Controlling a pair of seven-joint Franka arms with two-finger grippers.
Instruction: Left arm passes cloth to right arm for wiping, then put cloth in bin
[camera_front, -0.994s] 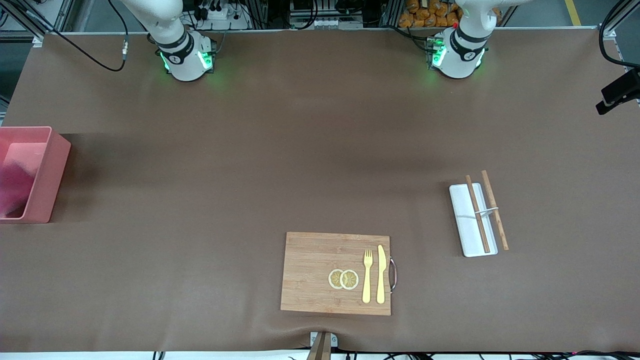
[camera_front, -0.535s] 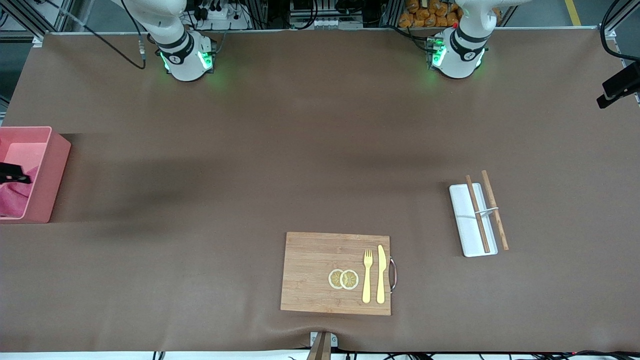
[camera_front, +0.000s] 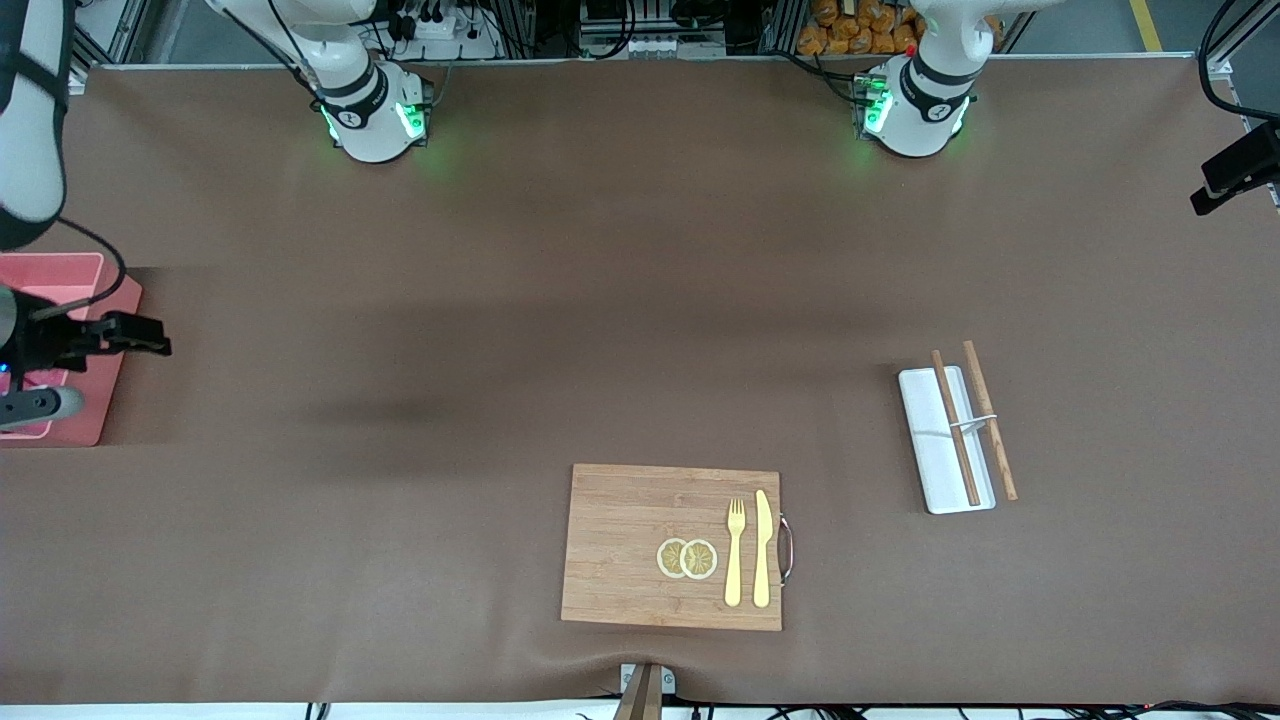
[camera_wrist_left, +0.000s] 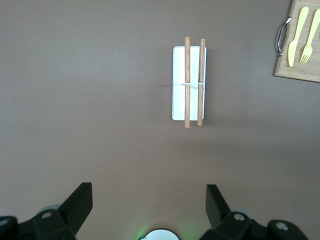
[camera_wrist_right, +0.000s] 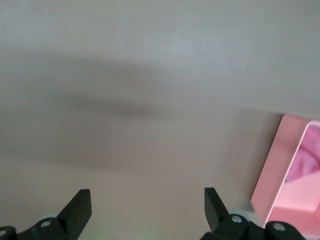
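The pink bin (camera_front: 100, 395) stands at the right arm's end of the table, partly covered by the right arm. The magenta cloth (camera_wrist_right: 306, 159) lies inside the bin (camera_wrist_right: 272, 180), as the right wrist view shows; in the front view the arm hides it. My right gripper (camera_front: 135, 338) is open and empty (camera_wrist_right: 145, 200), up in the air over the bin's edge and the bare table beside it. My left gripper (camera_front: 1235, 175) is open and empty (camera_wrist_left: 148, 195), held high over the left arm's end of the table, where the arm waits.
A wooden cutting board (camera_front: 620, 540) with lemon slices, a yellow fork and a knife lies near the front camera. A white tray (camera_front: 940, 460) with two wooden chopsticks lies toward the left arm's end; it also shows in the left wrist view (camera_wrist_left: 179, 85).
The cloth has dropped and settled in the bin. My right arm has come into the front view and moved from over the bin toward the table's middle. The left gripper has hardly moved.
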